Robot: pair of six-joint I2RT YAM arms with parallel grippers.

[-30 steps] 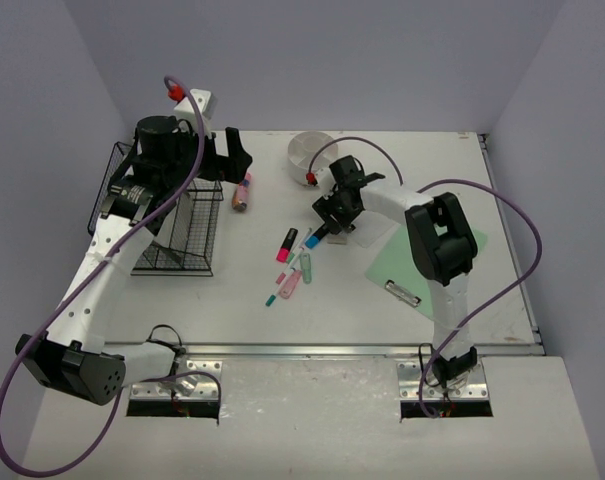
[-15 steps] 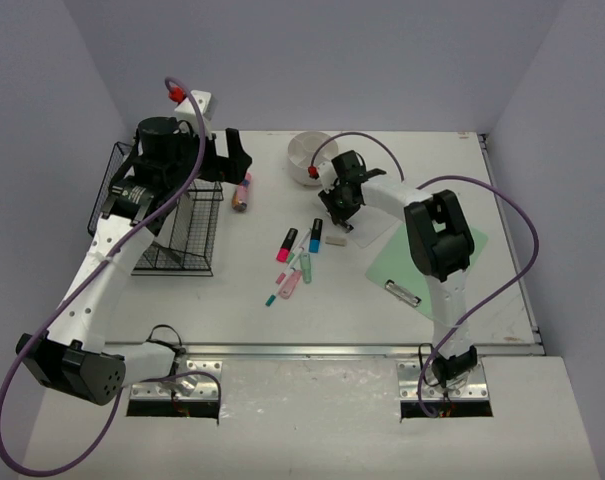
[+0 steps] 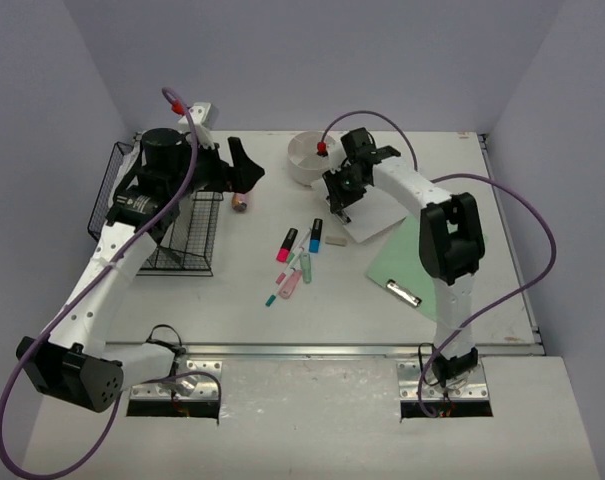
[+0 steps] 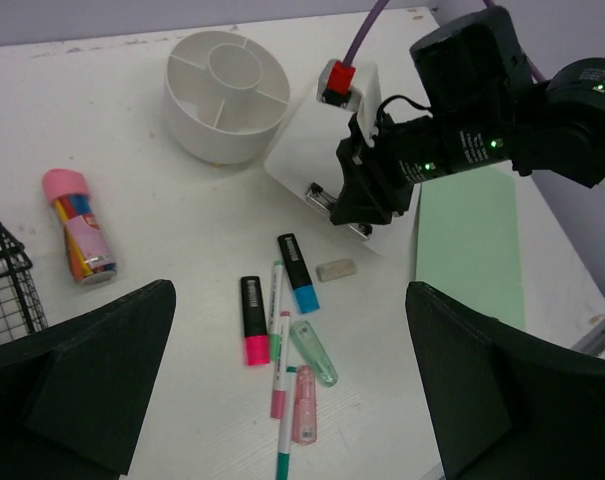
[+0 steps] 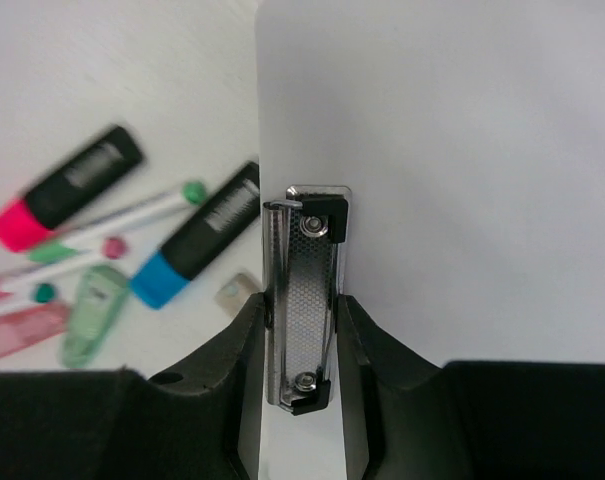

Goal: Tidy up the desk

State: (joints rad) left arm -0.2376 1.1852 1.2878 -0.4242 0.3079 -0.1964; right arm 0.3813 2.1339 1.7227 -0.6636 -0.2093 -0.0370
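My right gripper is lifting a white clipboard off the off-white desk [image 3: 232, 300], its clipped end by the loose pens. My right gripper [image 3: 344, 200] is shut on the board's metal clip [image 5: 304, 300]. Both black fingers press the clip's sides in the right wrist view, where the white clipboard [image 5: 432, 180] fills the right half. My left gripper [image 3: 244, 165] hangs open beside the wire basket [image 3: 162, 215], holding nothing. In its wrist view the left gripper [image 4: 292, 385] looks down on the pens and on the right gripper [image 4: 342, 205].
A round white organizer [image 3: 307, 155] stands at the back. A green clipboard [image 3: 432, 265] lies to the right. A pink highlighter [image 4: 252, 320], a blue highlighter [image 4: 298, 272], thin pens, an eraser [image 4: 335, 270] and correction tapes lie mid-desk. A pink tube [image 3: 241, 203] lies near the basket.
My right gripper closed on the white clipboard's clip and lifted it. The left gripper shifted slightly to the right.
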